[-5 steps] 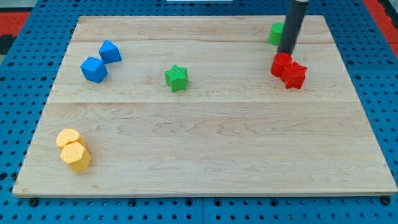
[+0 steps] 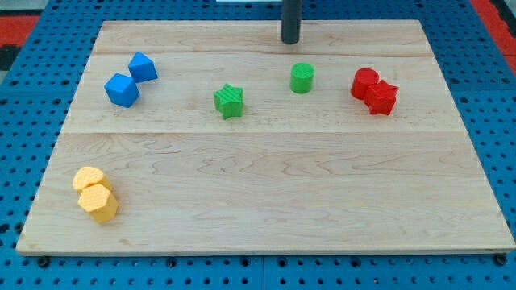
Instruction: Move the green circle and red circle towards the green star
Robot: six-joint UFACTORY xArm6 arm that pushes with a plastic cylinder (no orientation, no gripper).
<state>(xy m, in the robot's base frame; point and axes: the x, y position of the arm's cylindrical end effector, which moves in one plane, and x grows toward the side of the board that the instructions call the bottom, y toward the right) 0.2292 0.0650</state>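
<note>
Camera view only: sitting near the view's top, my tip (image 2: 290, 40), above and slightly left of the green circle (image 2: 301, 77), clear of it, touching nothing. No claw on this rig, just the rod, so nothing open, closed or gripping.

Green circle standing upright on the table (image 2: 266, 201), right of the green star (image 2: 229, 101), near but apart. Red circle (image 2: 364, 82) lying further right, touching a second red block (image 2: 381, 97), shape hard making out.

Judging handling: small, rigid, light blocks, likely sliding easily on smooth wood. Round sides tending to roll off a rod contact, so pushing through centre, from the view's right side, heading left. Red circle needing contact on its upper right, avoiding dragging the neighbour along.

Blue blocks (image 2: 129, 78) and yellow blocks (image 2: 97, 193) sitting well apart on the left.
</note>
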